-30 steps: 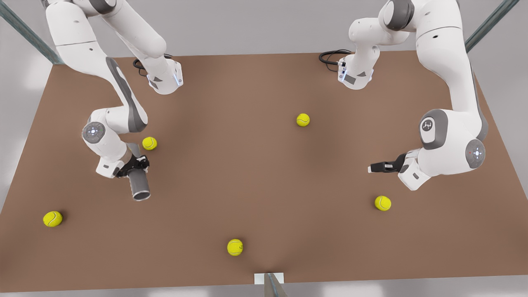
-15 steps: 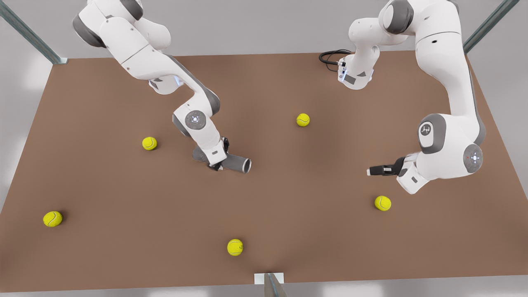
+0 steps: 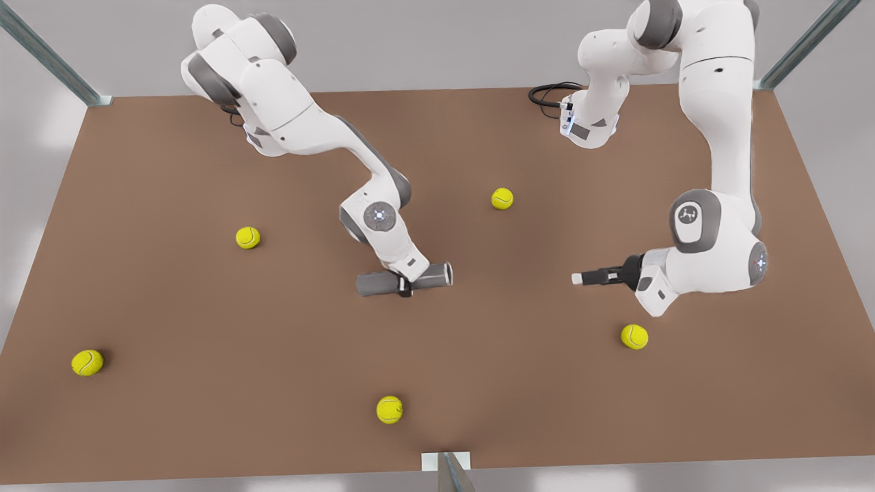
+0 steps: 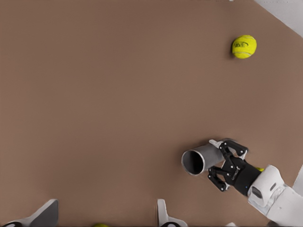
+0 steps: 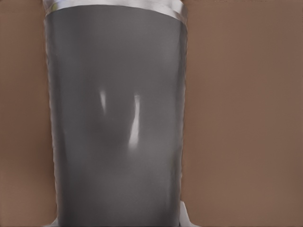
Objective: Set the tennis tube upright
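I carried the tennis tube (image 3: 403, 279) in my right gripper (image 3: 405, 287) from near the table's (image 3: 137, 171) left edge to its middle, turning it to lie level. My left gripper (image 3: 578, 278) slid slightly toward the middle.

The tube (image 3: 403, 279), a slim dark-grey metallic cylinder with a silver rim and an open mouth at the end toward the front view's right, lay roughly horizontal near the table's middle, clamped across its midsection by the right end effector (image 3: 405, 285).
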Controlling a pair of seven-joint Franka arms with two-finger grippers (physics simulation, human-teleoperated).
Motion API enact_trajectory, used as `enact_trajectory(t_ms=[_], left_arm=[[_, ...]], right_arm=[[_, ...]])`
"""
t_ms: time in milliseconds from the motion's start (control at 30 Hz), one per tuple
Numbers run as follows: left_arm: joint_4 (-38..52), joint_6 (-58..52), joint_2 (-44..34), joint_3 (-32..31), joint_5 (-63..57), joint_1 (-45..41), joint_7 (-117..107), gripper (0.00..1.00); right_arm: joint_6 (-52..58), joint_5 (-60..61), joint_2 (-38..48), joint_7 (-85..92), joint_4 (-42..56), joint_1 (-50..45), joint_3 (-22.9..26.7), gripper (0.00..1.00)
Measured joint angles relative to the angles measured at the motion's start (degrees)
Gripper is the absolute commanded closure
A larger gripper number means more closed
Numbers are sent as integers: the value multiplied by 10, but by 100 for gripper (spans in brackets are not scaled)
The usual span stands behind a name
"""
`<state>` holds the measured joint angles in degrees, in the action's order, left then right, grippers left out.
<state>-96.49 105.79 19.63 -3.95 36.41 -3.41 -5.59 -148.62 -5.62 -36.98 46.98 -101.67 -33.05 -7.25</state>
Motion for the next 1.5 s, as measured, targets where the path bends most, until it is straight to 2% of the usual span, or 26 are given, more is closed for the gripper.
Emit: enact_trajectory(t_ms=[67, 100, 233, 300, 367, 467, 533, 600, 633, 700, 867, 933, 967, 1033, 1067, 1133, 1233, 1500], left_arm=[[-104, 126, -54, -60, 53, 0, -23, 1], [-122, 149, -57, -82, 83, 1, -25, 1], [-119, 159, -25, -102, 167, -1, -10, 1], [-117, 179, 6, -117, 201, -3, 61, 1], [-117, 179, 30, -117, 235, -2, 141, 1], [-117, 201, 71, -131, 300, -4, 242, 1], [-116, 216, 87, -132, 338, -11, 273, 1], [-115, 241, 108, -134, 365, -25, 321, 1], [-115, 241, 120, -134, 379, -25, 346, 1], [-105, 242, 143, -134, 399, -25, 375, 1], [-96, 269, 174, -136, 469, -61, 452, 1], [-96, 292, 179, -136, 502, -83, 462, 1], [-96, 292, 184, -136, 513, -83, 467, 1], [-96, 292, 194, -136, 528, -81, 486, 1], [-96, 292, 195, -136, 533, -80, 487, 1], [-96, 292, 198, -136, 540, -81, 488, 1], [-99, 292, 211, -136, 545, -81, 512, 1], [-103, 292, 222, -136, 554, -91, 513, 1]], right_arm=[[-1, 11, -1, -3, 1, -2, 1, 0], [-2, 12, -1, -3, 3, -2, 1, 0], [0, 21, 14, -3, 6, 7, 0, 0], [12, 22, 82, 0, -29, 59, -17, 0], [133, 74, 156, -1, -34, 176, -60, 0], [323, 95, 277, -135, -14, 330, -60, 0], [431, 64, 307, -282, 29, 361, -53, 0], [499, 42, 310, -331, 91, 374, -53, 0], [510, 41, 325, -336, 90, 387, -49, 0], [562, 6, 372, -352, 93, 347, 29, 0], [581, 4, 369, -353, 104, 432, 32, 0], [577, 8, 344, -352, 118, 460, 32, 0], [592, 6, 318, -351, 162, 458, 33, 0], [610, 6, 296, -351, 190, 346, 34, 0], [609, 4, 296, -351, 190, 319, 34, 0], [609, 4, 296, -348, 190, 391, 35, 0], [609, 7, 289, -345, 190, 360, 34, 0], [610, 9, 288, -345, 190, 373, 34, 0]])
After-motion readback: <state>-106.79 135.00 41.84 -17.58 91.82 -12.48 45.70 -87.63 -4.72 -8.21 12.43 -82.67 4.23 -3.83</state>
